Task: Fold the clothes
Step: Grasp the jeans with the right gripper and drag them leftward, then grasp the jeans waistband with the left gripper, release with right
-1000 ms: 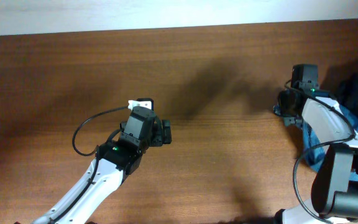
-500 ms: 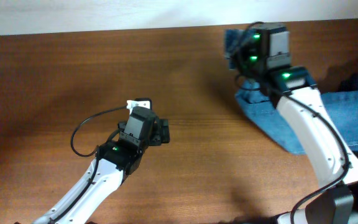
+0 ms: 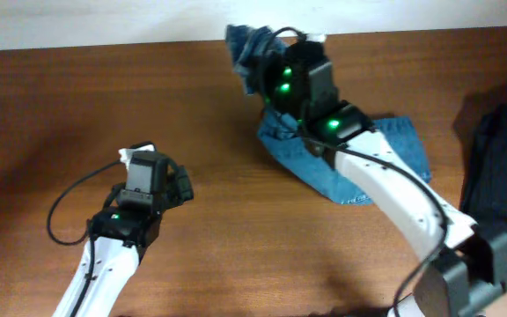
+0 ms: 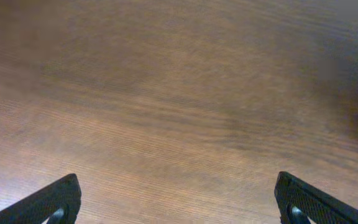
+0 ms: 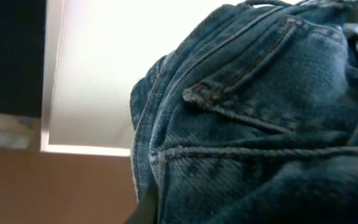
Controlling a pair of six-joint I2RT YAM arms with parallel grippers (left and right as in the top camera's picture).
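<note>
Clamped on a bunch of the jeans [image 3: 378, 151] at the far centre, the right gripper [image 3: 271, 63] should pull low and steady so the trailing denim spreads flat. The left gripper [image 3: 152, 167] hangs wide open, near left.

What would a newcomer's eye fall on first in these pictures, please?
Most striking is the right gripper, shut on a bunched end of the blue jeans and holding it up near the far edge of the wooden table, with the rest trailing on the wood. The left gripper hangs wide open over bare wood at the near left. A dark garment lies at the right edge.
</note>
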